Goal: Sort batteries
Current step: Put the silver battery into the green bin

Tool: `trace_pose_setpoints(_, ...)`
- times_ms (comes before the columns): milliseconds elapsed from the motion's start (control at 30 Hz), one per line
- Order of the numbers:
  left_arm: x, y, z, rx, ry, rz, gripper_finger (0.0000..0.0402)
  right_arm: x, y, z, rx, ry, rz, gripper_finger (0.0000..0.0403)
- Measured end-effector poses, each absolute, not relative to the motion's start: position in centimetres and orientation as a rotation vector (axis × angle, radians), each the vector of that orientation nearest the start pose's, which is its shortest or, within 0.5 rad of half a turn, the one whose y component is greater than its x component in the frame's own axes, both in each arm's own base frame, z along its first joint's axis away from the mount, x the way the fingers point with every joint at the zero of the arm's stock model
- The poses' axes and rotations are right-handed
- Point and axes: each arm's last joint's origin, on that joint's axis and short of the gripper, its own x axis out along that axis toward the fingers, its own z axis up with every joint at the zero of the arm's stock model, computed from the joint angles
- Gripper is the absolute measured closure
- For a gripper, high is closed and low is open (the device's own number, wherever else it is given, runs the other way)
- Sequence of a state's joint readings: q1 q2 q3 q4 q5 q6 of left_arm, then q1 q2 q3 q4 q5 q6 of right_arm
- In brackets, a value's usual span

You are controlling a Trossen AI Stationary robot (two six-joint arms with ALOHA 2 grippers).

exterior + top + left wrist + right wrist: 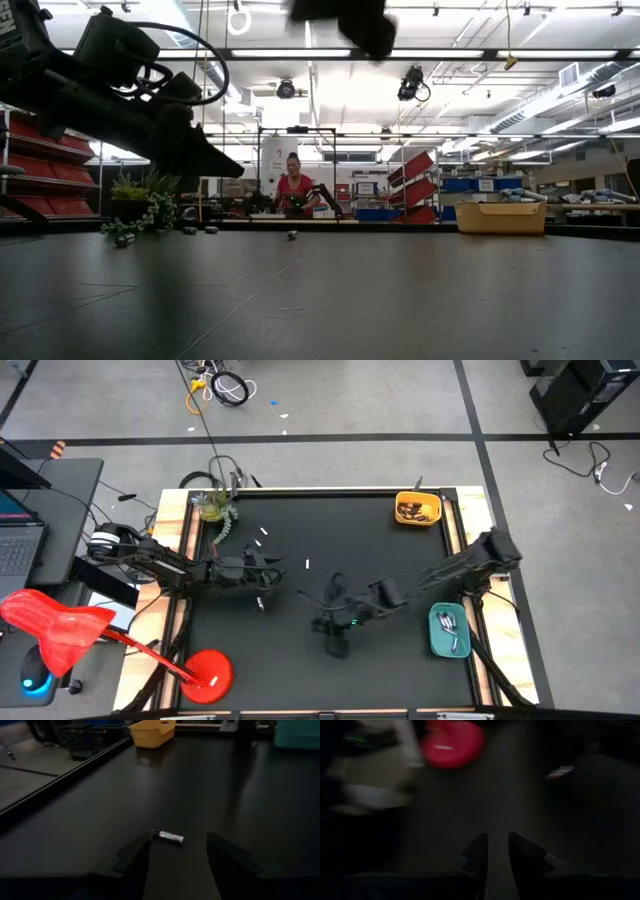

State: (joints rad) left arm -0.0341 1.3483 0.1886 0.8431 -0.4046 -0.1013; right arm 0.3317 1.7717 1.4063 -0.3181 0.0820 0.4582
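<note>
Two arms over the black table (330, 520). Left gripper (178, 851), left of centre, fingers spread wide and empty; one silvery battery (171, 837) lies just ahead between the tips, long axis crosswise to the fingers, so this arm is much the nearer. Loose batteries (264, 532) lie nearer the far edge, beside a small plant (214, 507). Right gripper (495, 851) hangs mid-table, fingers narrowly parted, nothing visibly held. Yellow tray (417, 509) at far-right corner; teal tray (449, 631) along right edge. Nothing blocks the approach.

No readable text, label, brand, number or sign in any view, except part of a brand name, ending in "SEN", on the arm at upper left of the low view.
</note>
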Motion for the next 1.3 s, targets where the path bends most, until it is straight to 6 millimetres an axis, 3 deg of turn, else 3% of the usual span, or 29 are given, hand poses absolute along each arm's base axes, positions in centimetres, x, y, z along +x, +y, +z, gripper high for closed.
trace_pose_setpoints(100, 20.3, 0.5, 12.8, -0.02, 0.322, 0.399, 0.0204, 39.3, 10.7, 24.5, 0.192, 0.729, -0.072, 0.0317)
trace_pose_setpoints(267, 20.1, 0.5, 12.3, -0.01, 0.38, 0.416, 0.0204, 41.6, 6.9, 20.3, 0.04, 0.799, -0.182, 0.0308)
trace_pose_setpoints(467, 19.8, 0.6, 11.8, 0.007, 0.434, 0.442, 0.0204, 43.1, 3.1, 15.9, 0.015, 0.896, -0.226, 0.0259)
trace_pose_setpoints(633, 19.7, 0.6, 11.9, 0.013, 0.441, 0.443, 0.0204, 43.8, 0.2, 15.5, 0.073, 0.839, -0.327, 0.0205)
trace_pose_setpoints(800, 19.2, 0.6, 12.9, 0.01, 0.414, 0.444, 0.0204, 43.5, -0.9, 14.6, 0.07, 0.731, -0.439, 0.0172)
trace_pose_setpoints(1100, 17.7, 0.7, 15.3, 0.014, 0.35, 0.442, 0.0204, 41.9, -2.0, 11.9, 0.107, 0.523, -0.543, 0.0182)
trace_pose_setpoints(1300, 17.6, 0.7, 15.7, 0.01, 0.335, 0.441, 0.0204, 41.0, -3.0, 10.4, 0.151, 0.511, -0.563, 0.0191)
